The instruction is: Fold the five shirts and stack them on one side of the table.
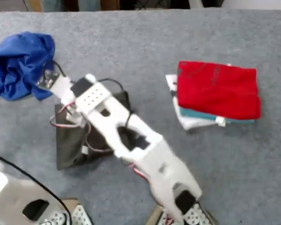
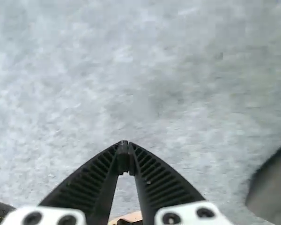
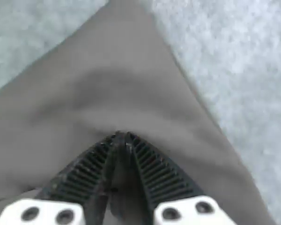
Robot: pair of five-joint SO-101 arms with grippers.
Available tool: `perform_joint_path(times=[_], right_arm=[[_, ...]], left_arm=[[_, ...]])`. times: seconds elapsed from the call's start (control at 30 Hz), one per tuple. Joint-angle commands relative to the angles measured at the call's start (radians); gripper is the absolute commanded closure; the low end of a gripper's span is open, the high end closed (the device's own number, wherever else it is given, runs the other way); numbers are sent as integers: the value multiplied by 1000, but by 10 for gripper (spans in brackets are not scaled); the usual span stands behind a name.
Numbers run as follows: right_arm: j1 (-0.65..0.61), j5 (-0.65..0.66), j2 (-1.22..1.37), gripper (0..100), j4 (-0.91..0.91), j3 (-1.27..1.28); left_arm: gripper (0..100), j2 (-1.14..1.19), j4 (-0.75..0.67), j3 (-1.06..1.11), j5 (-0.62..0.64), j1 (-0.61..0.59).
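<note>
The grey shirt (image 1: 72,145) lies rumpled left of centre on the table (image 1: 145,51), the right gripper (image 3: 122,139) closed tight on its cloth. The blue shirt (image 1: 18,63) sits crumpled far left; the stack (image 1: 215,91) at right, red on top. The left gripper (image 2: 123,152) is closed, empty, over bare table

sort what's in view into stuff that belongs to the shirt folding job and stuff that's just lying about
Job:
- crumpled blue shirt, not yet folded
- dark shirt mid-table
- folded stack: red shirt on top, then teal shirt, then white shirt

Lying about:
- black cable by the table's near edge
</note>
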Motion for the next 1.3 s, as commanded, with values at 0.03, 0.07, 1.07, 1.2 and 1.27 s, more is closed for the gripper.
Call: perform_joint_path(times=[0.03, 0.07, 1.07, 1.2, 1.27], right_arm=[[-6, -5, 107, 983, 152, -242], [2, -5, 133, 983, 184, -285], [86, -11, -334, 983, 304, 395], [101, -5, -498, 983, 298, 714], [132, -3, -568, 983, 298, 828]], left_arm=[[971, -52, -18, 15, -43, -44], [971, -52, -18, 16, -48, -44], [971, -41, -18, 16, -54, 5], [971, -41, -18, 16, -54, 5], [971, -41, -18, 16, -54, 7]])
